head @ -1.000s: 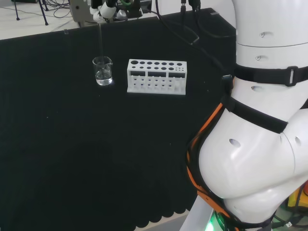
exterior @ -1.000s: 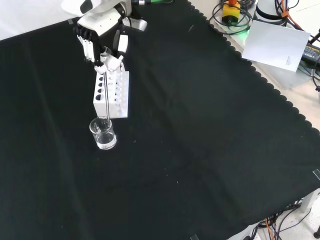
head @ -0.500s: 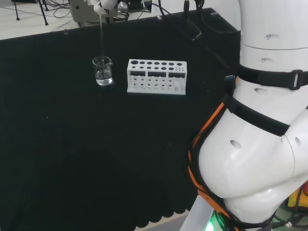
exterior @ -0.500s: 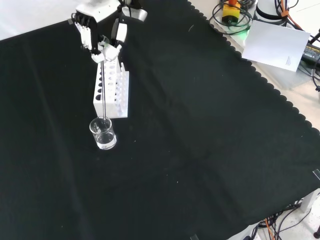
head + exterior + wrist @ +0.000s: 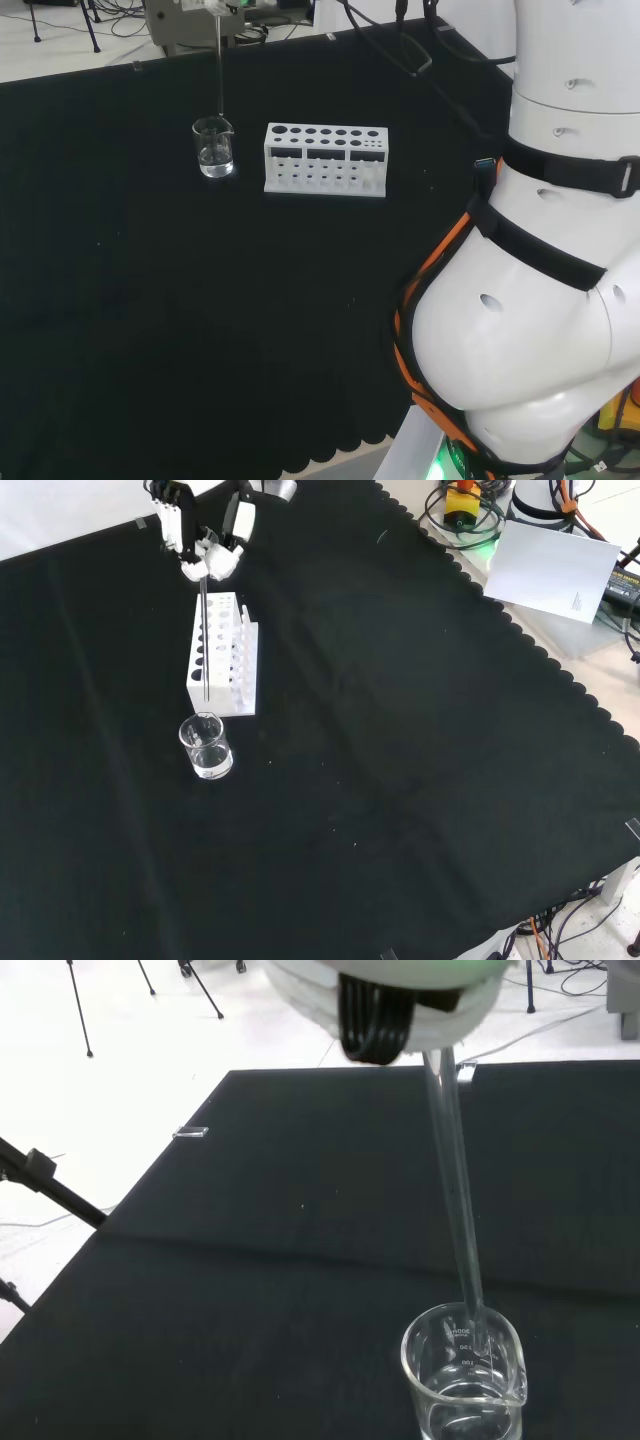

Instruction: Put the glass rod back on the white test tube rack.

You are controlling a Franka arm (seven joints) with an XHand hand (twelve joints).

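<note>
Hand (image 5: 205,552) high over the cloth, fingers pinched on the top of the glass rod (image 5: 204,640). Rod hanging upright, lower tip at the rim of the beaker (image 5: 214,147), beside the white test tube rack (image 5: 326,159).

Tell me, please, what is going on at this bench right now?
The hand pinches the top of a glass rod and holds it upright, its lower tip at about the rim of a small glass beaker. The white test tube rack stands beside the beaker, with no rod in it yet.
</note>
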